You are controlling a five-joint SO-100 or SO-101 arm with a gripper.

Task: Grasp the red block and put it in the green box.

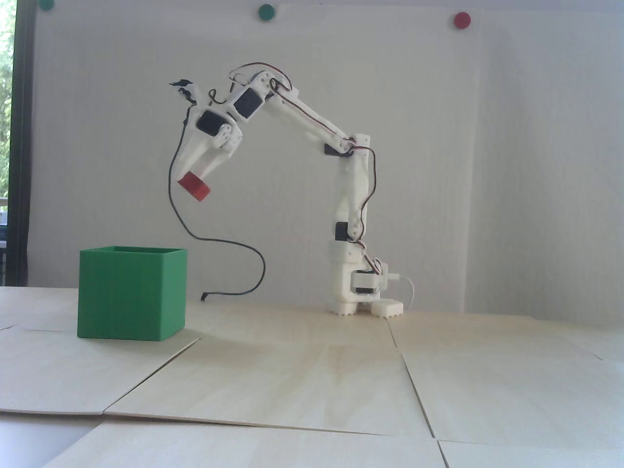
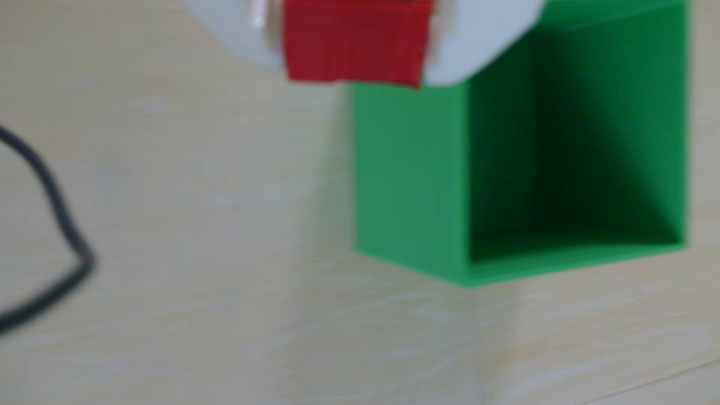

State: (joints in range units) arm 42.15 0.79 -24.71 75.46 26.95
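My white gripper (image 1: 197,176) is shut on the red block (image 1: 194,187) and holds it high in the air, above and a little to the right of the green box (image 1: 131,298) in the fixed view. In the wrist view the red block (image 2: 352,43) sits between the two white fingers (image 2: 473,43) at the top edge. The open green box (image 2: 409,175) lies below and to the right of it, and its dark inside looks empty.
A black cable (image 1: 219,240) hangs from the wrist and loops down to the table behind the box; it also shows at the left in the wrist view (image 2: 58,218). The arm's base (image 1: 363,297) stands at the back. The table is of light wooden panels (image 1: 312,380).
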